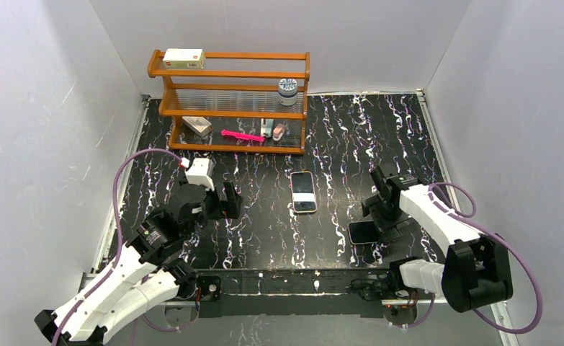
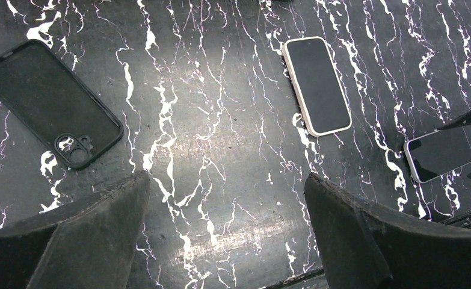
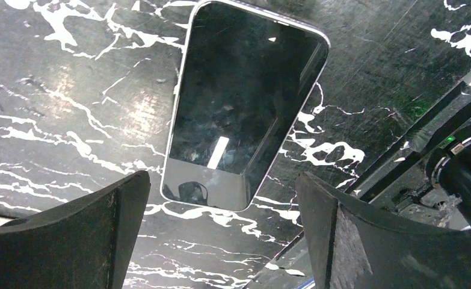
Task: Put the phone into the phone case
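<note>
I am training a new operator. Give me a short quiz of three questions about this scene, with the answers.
1. True or false: the right hand is shut on the phone.
2. Which wrist view shows the phone case? A) left B) right C) both
3. Fill in: the pale box lies on the wooden shelf's ___ tier.
Key: 1 false, it is open; 2 A; 3 top.
</note>
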Controlling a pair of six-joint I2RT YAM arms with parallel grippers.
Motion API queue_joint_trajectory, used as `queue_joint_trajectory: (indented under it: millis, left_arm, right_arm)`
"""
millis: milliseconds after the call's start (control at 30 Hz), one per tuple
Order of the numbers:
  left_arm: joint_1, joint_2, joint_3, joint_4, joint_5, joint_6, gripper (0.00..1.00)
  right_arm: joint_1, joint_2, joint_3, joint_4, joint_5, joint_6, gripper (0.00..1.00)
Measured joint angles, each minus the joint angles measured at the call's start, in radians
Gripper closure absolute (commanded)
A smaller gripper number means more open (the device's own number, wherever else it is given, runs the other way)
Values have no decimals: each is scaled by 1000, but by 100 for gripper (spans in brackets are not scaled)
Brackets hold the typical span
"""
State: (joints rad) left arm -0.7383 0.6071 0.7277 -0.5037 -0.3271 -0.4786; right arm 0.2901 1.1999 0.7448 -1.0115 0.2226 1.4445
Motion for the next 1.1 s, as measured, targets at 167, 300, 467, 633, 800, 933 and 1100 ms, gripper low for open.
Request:
queue_joint_trajectory:
  millis: [167, 300, 467, 633, 800, 933, 1100]
  left_arm:
    - [0, 0, 0, 0, 0, 0, 2]
    - [0, 1, 0, 0, 0, 0, 2]
    - [0, 6, 0, -1, 0, 0, 2]
    - [0, 6, 0, -1, 0, 0, 2]
    - [0, 7, 0, -1, 0, 0, 2]
    - [0, 6, 0, -2, 0, 0, 2]
    - [0, 6, 0, -2, 0, -1, 2]
  right_arm:
    - [-8, -10, -44, 19, 0, 14, 1]
    - [-10, -12, -56, 21, 0, 19, 2]
    - [-10, -20, -90, 44, -1, 24, 2]
    - [-15, -20, -103, 48, -8, 31, 4]
    - [-15, -2, -103, 58, -17, 44, 4]
    - [-16, -1, -107, 93, -16, 51, 2]
    - [-16, -24, -117, 125, -3, 72, 1]
